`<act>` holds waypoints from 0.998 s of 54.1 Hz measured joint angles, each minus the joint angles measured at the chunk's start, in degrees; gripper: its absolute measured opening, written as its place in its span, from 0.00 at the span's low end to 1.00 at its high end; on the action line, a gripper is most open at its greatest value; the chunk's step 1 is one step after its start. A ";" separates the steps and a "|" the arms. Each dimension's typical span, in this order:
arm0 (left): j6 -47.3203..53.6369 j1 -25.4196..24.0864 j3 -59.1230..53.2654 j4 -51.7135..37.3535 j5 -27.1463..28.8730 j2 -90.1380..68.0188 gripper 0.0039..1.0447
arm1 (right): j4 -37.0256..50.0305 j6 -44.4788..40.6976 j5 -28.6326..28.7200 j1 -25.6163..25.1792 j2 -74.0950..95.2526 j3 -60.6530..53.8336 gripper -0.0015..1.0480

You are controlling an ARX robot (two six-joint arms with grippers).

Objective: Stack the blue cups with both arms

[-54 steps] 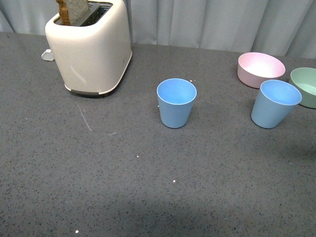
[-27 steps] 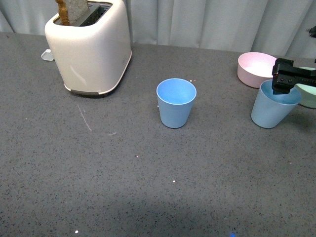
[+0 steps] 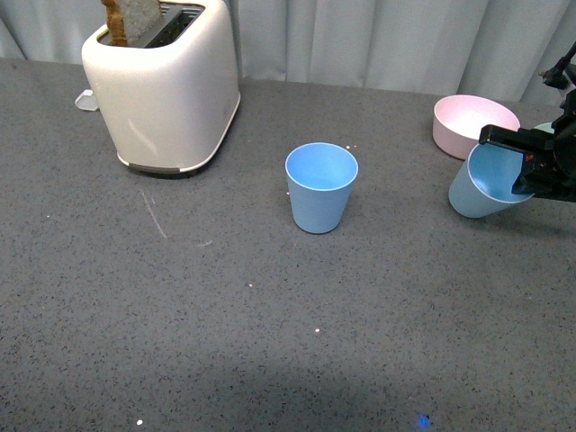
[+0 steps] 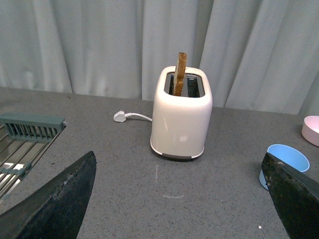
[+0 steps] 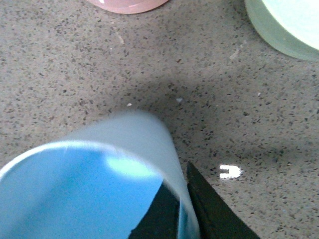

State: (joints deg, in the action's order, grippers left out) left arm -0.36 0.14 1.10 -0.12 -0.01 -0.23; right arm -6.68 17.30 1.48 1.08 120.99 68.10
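Observation:
One blue cup (image 3: 320, 193) stands upright in the middle of the dark counter; it shows too at the edge of the left wrist view as the blue cup (image 4: 280, 158). The other blue cup (image 3: 475, 187) hangs tilted just above the counter at the far right. My right gripper (image 3: 520, 171) is shut on its rim. Up close, the held cup (image 5: 94, 189) has my right gripper (image 5: 182, 214) pinching its wall, one finger inside and one outside. My left gripper (image 4: 178, 172) is open and empty, well back from the upright cup and out of the front view.
A cream toaster (image 3: 162, 85) with a slice of toast stands at the back left. A pink bowl (image 3: 463, 121) sits just behind the held cup, and a green bowl (image 5: 289, 25) beside it. A dish rack (image 4: 25, 134) lies beyond the toaster's side.
My right gripper came in from the right, shut on the right cup's rim, and has lifted and tilted it slightly rightward. The middle cup has not moved.

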 joint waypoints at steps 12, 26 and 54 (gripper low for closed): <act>0.00 0.00 0.00 0.00 0.00 0.00 0.94 | -2.99 3.39 8.76 4.94 -7.17 0.72 0.01; 0.00 0.00 0.00 0.00 0.02 0.00 0.94 | -4.44 5.60 10.69 13.42 -8.04 6.03 0.01; 0.00 0.00 0.00 0.00 0.00 0.00 0.94 | -7.93 6.95 9.57 18.34 -4.24 8.13 0.01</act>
State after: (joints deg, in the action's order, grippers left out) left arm -0.36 0.14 1.10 -0.12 -0.01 -0.23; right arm -14.61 24.25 11.05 19.42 116.75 76.23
